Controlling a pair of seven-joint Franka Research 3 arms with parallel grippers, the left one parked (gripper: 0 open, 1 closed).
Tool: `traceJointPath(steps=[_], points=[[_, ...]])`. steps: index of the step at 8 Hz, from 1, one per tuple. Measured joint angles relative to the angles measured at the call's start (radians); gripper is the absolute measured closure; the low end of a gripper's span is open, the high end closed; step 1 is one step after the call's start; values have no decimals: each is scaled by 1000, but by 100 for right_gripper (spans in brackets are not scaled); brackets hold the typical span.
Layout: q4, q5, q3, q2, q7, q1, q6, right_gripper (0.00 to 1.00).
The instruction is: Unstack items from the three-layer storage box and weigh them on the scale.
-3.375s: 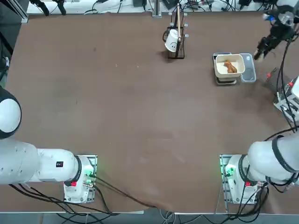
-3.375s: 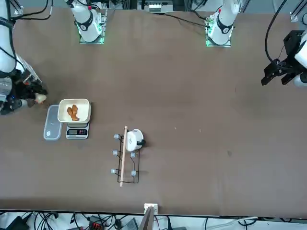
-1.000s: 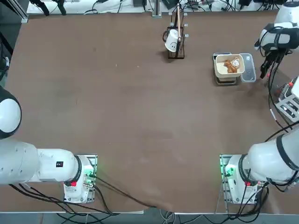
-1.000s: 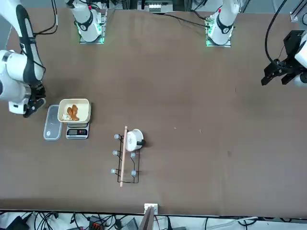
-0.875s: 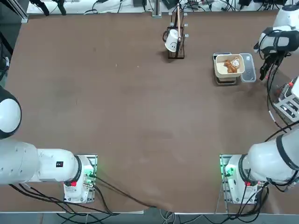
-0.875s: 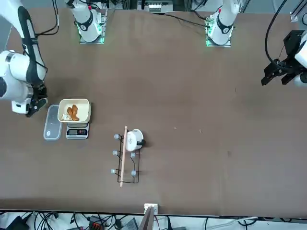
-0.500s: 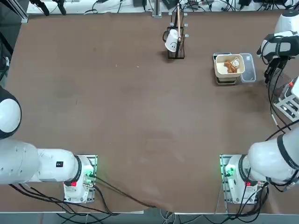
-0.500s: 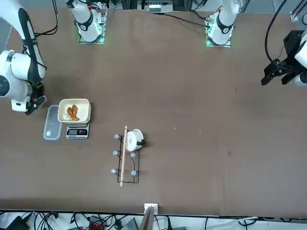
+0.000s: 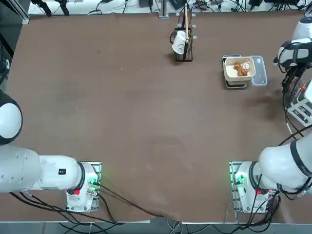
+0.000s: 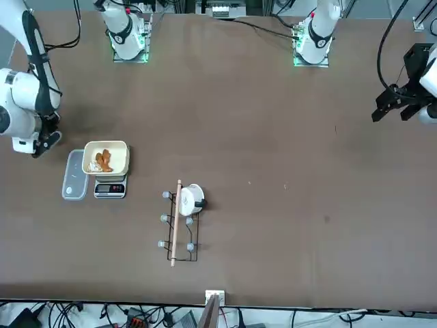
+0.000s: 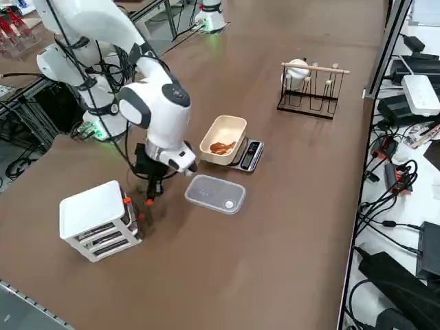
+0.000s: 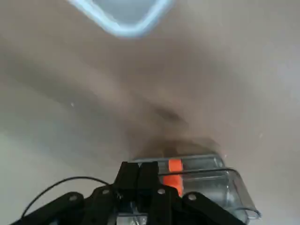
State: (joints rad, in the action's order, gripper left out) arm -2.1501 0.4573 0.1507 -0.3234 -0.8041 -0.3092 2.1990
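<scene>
Beside the storage box (image 11: 103, 220), the right gripper (image 12: 139, 164) hung with its 2 fingers closed; the box's nearest drawer (image 12: 206, 180) lay just beyond the fingertips.

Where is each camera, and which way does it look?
Top: overhead, looking down; both arms show.
Front: across the table, facing the robot; both arms show.
Right side: raised at the robot's right, looking diagonally down; the right gripper shows near the white box.
Right wrist: on the right arm, watching its own fingers.
Top and front share the cream bowl.
</scene>
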Motion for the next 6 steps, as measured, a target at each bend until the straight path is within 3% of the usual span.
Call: traceJointPath(steps=[6], points=[[-15, 22, 0, 2, -1, -70, 7, 98]])
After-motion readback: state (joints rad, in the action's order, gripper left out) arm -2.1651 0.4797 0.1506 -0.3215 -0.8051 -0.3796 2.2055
